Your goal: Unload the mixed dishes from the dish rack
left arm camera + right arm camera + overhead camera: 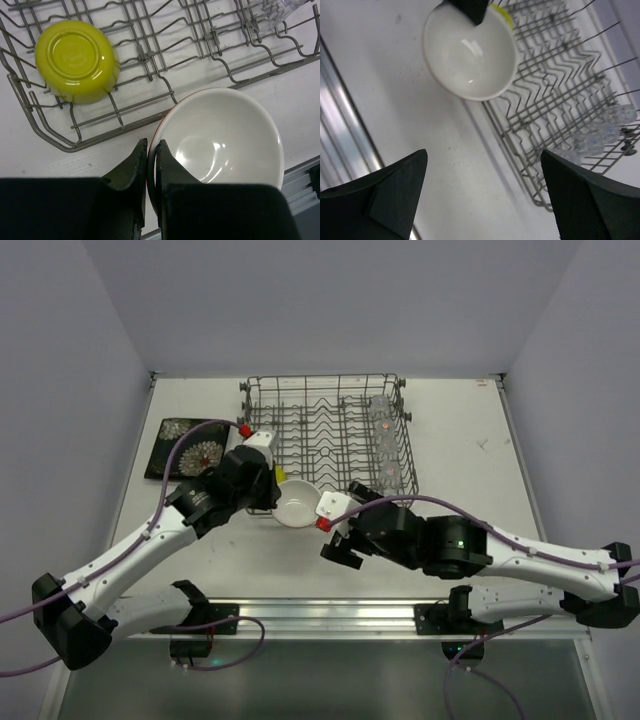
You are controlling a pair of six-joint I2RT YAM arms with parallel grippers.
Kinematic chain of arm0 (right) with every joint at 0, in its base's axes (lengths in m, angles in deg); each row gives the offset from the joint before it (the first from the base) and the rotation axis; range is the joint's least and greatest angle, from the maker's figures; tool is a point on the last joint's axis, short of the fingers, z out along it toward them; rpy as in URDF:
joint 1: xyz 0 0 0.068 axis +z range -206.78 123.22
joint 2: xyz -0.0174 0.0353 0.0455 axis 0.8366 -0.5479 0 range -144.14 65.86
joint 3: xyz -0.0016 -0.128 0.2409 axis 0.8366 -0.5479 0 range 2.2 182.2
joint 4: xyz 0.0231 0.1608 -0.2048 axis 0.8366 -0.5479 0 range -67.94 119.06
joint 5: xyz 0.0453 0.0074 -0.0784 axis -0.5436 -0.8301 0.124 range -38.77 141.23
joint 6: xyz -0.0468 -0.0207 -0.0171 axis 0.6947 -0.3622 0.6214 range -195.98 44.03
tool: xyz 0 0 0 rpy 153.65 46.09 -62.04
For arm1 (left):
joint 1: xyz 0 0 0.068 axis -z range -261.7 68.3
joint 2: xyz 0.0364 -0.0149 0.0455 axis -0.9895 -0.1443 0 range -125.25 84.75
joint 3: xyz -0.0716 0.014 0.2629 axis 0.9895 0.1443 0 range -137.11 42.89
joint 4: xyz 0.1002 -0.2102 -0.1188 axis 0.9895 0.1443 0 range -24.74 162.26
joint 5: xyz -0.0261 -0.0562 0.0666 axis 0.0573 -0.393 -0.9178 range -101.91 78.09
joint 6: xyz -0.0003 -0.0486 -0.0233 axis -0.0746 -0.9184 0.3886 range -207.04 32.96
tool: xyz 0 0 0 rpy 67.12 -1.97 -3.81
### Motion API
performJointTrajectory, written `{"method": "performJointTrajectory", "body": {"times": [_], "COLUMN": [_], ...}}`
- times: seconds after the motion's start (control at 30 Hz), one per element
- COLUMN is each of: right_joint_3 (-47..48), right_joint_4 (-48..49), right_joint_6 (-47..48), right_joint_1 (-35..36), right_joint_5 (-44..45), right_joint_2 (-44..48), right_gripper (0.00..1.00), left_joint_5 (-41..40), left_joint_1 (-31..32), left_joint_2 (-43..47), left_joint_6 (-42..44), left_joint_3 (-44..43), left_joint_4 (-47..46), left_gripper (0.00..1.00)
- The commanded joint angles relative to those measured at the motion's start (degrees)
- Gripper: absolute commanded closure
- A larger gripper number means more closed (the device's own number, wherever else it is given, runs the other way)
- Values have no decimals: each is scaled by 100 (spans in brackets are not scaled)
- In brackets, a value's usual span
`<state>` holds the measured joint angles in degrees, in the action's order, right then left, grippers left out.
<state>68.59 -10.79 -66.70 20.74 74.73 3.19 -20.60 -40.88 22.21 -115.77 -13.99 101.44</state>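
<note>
The grey wire dish rack (322,422) stands at the back middle of the table. An orange bowl with a white inside (297,506) (220,135) (470,50) sits upright just in front of the rack's near edge. My left gripper (274,500) (151,150) is shut on its rim, one finger inside and one outside. A yellow-green bowl (76,60) lies upside down in the rack's near left corner. Clear glasses (386,440) (600,135) stand along the rack's right side. My right gripper (334,530) (485,170) hangs open over bare table, right of the bowl, holding nothing.
A square black plate with white-red flowers (186,448) lies flat on the table left of the rack. A metal rail (330,615) runs along the table's near edge, well in front of both grippers.
</note>
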Motion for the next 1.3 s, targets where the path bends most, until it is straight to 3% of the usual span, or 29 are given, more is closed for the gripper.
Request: {"method": "performJointTrajectory", "body": {"times": [0.0,0.07,0.2,0.33,0.67,0.93,1.2,1.27], "right_joint_3": [-363,-478,-285,-276,-223,-293,-337,-337], "right_joint_4": [1406,1970,1973,2025,2026,2061,2052,2061], "right_joint_6": [65,-118,-1512,-1921,-1868,-1886,-1833,-1833], "right_joint_1": [-87,-375,-1360,-2029,-2083,-2153,-2179,-2179], "right_joint_5": [1036,1410,1053,638,524,418,339,321], "right_joint_2": [641,774,695,581,344,370,379,352], "right_gripper": [1,1,1,1,1,1,1,1], "left_joint_5": [42,209,183,-219,-1416,-1952,-2752,-2770], "left_joint_1": [-21,-12,5,172,1050,1376,1991,2096], "left_joint_2": [549,1014,1569,1702,2194,2133,1421,1236], "left_joint_6": [-352,-475,-818,-994,-2372,-2971,-3252,-3384], "left_joint_3": [457,1000,1530,1961,2928,3930,3904,3887], "left_joint_4": [-567,-805,-920,-911,-1122,-2228,-2265,-2256], "left_gripper": [100,100,100,100,100,100,99,94]}}
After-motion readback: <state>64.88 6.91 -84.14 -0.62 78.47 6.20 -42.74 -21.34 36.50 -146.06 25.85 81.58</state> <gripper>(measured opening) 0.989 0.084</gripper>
